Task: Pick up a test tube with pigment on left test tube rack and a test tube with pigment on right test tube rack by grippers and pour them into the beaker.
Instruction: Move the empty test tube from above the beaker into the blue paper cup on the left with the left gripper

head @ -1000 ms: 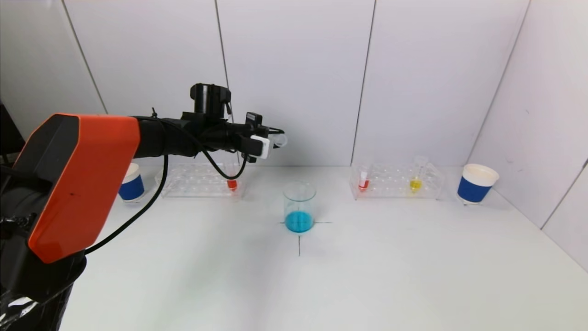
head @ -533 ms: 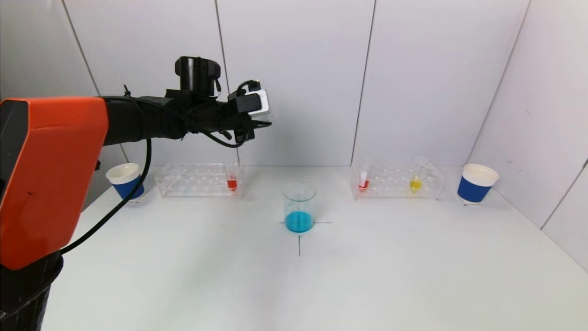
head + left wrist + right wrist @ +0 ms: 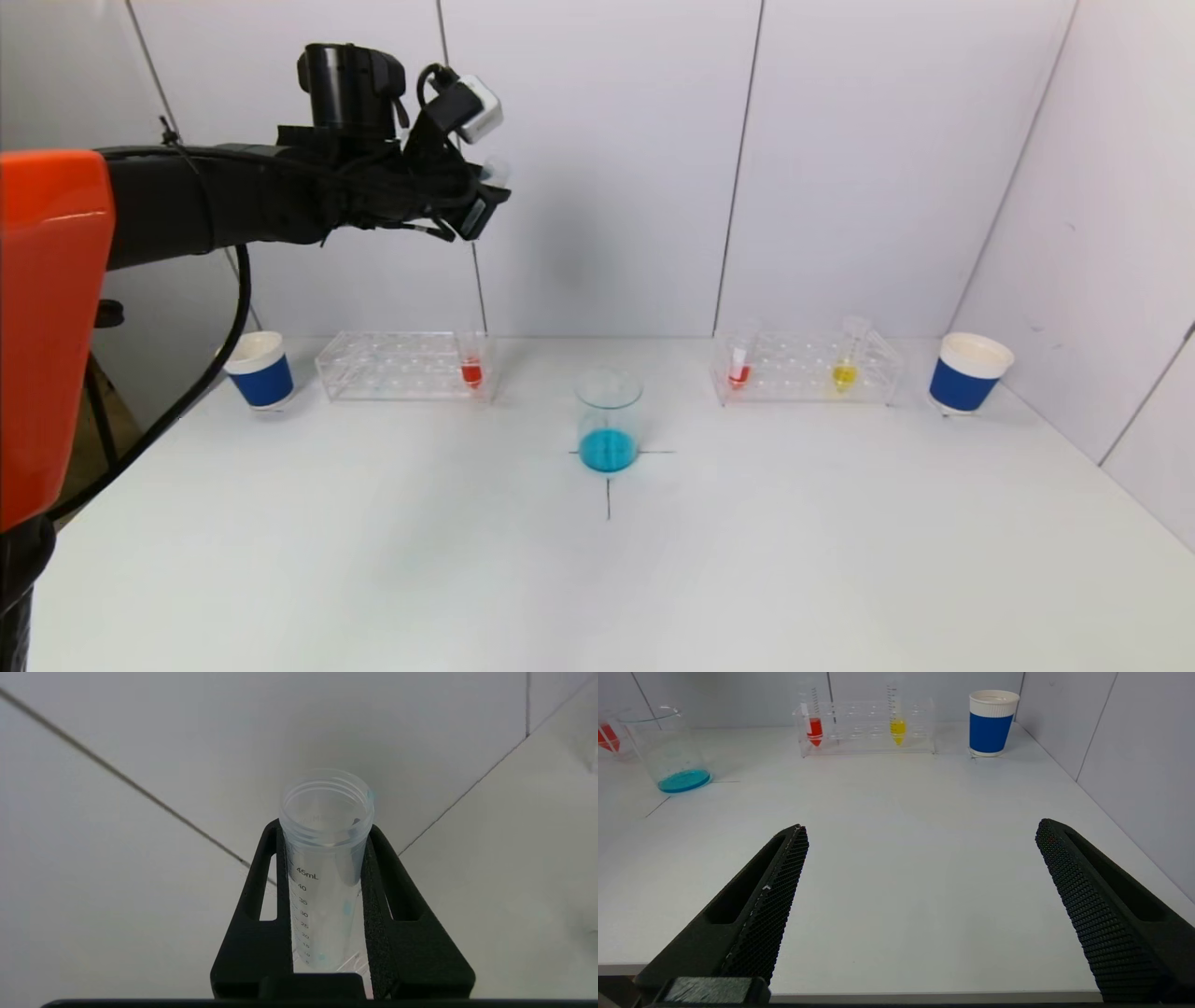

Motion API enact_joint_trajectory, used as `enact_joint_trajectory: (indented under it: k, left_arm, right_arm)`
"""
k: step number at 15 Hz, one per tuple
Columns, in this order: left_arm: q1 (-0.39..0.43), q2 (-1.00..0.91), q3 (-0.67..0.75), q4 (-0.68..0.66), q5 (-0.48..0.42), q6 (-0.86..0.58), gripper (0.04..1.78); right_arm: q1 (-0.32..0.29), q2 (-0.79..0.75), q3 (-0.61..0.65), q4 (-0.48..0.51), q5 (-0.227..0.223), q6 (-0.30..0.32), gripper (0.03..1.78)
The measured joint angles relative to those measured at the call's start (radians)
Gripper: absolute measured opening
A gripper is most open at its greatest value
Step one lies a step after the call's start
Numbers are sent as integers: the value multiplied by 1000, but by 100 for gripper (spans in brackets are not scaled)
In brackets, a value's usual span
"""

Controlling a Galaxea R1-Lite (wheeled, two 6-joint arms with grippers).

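My left gripper (image 3: 478,198) is raised high above the left test tube rack (image 3: 373,369), shut on a clear graduated test tube (image 3: 327,858) that holds only a few blue drops. The tube's open mouth (image 3: 496,171) shows past the fingers. The beaker (image 3: 608,420) stands at the table's middle with blue liquid in its bottom. One red-filled tube (image 3: 471,366) stays in the left rack. The right test tube rack (image 3: 794,373) holds a red tube (image 3: 739,367) and a yellow tube (image 3: 845,366). My right gripper (image 3: 922,830) is open and empty over the table's near edge.
A blue paper cup (image 3: 261,371) stands left of the left rack and another blue cup (image 3: 969,373) right of the right rack. White wall panels close the table at the back and right. A black cross marks the beaker's spot.
My left arm has lifted and drawn back leftward, away from above the beaker, turning the held tube from lying sideways to mouth-up. The right gripper has not moved.
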Motion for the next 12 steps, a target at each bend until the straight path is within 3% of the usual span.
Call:
enact_joint_trajectory:
  k: [7, 10, 12]
  left_arm:
    - [106, -68, 0, 56, 33, -276, 45]
    - [167, -82, 1, 52, 159, -341, 45]
    - [216, -89, 6, 54, 194, -400, 45]
  right_arm:
    - [0, 0, 0, 0, 0, 0, 177]
    - [0, 0, 0, 0, 0, 0, 177]
    - [0, 0, 0, 0, 0, 0, 177]
